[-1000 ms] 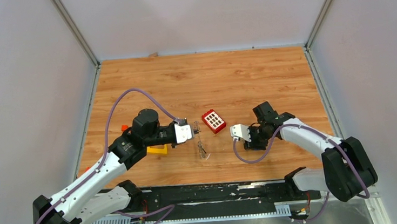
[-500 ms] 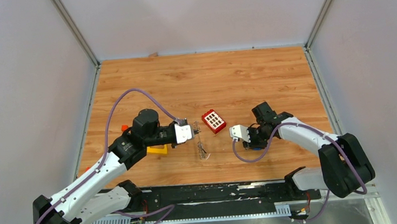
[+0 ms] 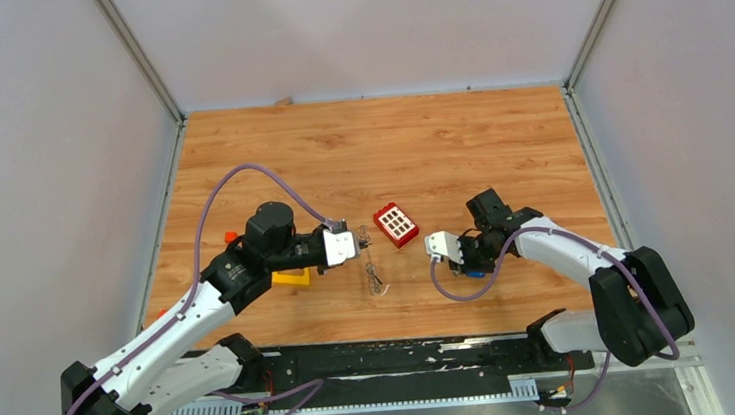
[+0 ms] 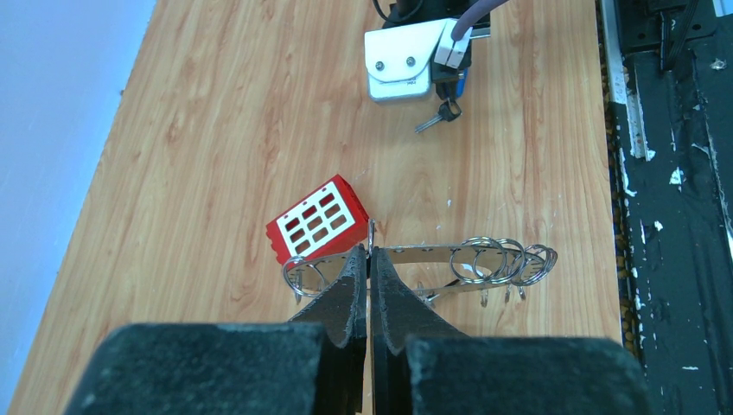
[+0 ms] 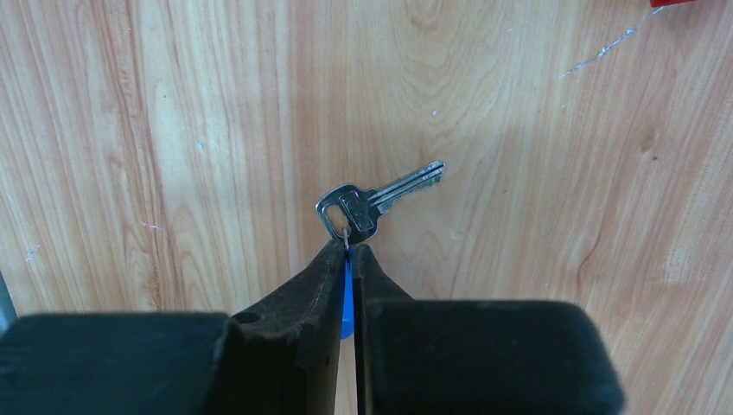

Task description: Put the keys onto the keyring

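Reaching low, right gripper [image 5: 349, 250] pinches keys [image 5: 370, 205], apparently; left gripper [image 4: 369, 258] clamps keyring [image 4: 432, 253].

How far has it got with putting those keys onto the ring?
Early on. Done: the left gripper is clamped on the keyring, holding it ready. In hand: the right gripper pinches the keys, which lie on the table, apart from the ring. Left: lift them, bring them across and thread them on.
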Robot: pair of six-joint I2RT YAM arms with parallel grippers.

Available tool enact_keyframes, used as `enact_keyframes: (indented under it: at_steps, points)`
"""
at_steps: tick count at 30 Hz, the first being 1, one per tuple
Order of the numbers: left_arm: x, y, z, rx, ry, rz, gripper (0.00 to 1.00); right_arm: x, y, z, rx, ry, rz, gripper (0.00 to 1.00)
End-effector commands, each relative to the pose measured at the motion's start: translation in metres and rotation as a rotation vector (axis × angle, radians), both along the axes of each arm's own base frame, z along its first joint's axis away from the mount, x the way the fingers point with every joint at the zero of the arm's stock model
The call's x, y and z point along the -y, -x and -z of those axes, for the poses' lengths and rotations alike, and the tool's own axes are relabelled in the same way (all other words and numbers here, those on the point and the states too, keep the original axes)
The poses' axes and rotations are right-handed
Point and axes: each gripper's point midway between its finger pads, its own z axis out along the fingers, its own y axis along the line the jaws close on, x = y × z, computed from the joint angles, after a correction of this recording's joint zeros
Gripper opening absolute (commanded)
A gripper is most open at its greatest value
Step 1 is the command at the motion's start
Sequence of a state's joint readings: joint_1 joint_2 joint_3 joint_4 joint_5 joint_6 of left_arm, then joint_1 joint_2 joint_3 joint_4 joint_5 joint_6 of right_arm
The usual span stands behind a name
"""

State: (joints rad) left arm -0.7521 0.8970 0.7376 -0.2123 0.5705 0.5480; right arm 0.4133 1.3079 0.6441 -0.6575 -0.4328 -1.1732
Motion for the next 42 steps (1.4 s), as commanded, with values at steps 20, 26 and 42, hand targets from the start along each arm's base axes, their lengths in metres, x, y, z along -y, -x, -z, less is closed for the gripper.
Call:
enact_keyframes:
  at_steps: [20,26,42]
  points:
    - [0.002,-0.001,-0.016,0.035,0.048,-0.006,0.0,-0.022,-0.011,-0.054,0.026,-0.151,-0.011,0.0]
    - [0.008,-0.005,-0.019,0.007,0.056,-0.012,0.0,-0.047,-0.003,-0.101,-0.006,-0.318,-0.032,0.0]
    - [0.04,-0.016,-0.046,-0.052,0.038,0.003,0.0,-0.14,0.029,-0.258,-0.114,-0.824,-0.183,0.0]
